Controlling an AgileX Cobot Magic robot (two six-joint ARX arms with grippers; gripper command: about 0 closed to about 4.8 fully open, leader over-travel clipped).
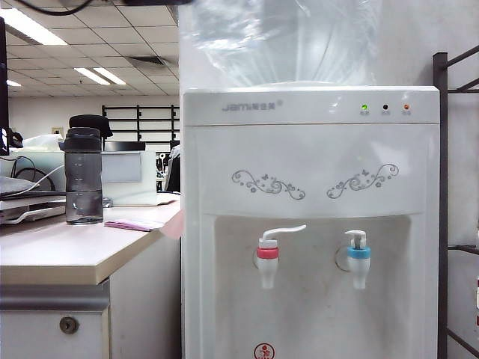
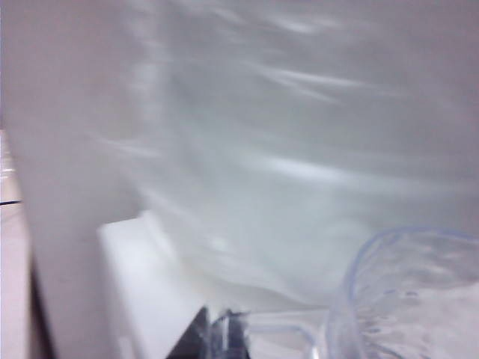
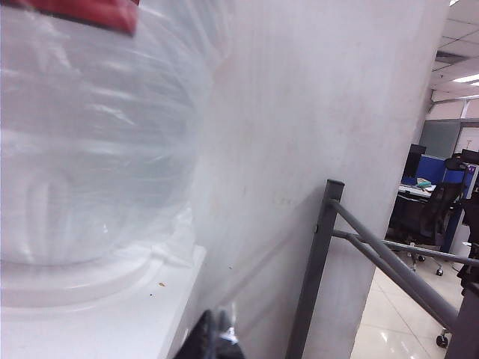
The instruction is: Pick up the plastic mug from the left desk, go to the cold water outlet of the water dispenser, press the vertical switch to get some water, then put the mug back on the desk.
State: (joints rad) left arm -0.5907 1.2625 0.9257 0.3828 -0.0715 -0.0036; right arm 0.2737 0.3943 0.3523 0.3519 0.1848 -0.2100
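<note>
Left gripper [image 2: 224,338] clamped on handle of plastic mug [image 2: 408,299], mug rim close before wrist camera (view blurred), water bottle [image 2: 299,149] filling background. Right gripper [image 3: 213,336] barely visible beside dispenser top, jaws seemingly together, holding nothing. Exterior view: left desk [image 1: 67,250] with dark bottle [image 1: 83,176]; water dispenser [image 1: 310,224], cold water outlet [image 1: 358,262], vertical switch [image 1: 356,238].
</note>
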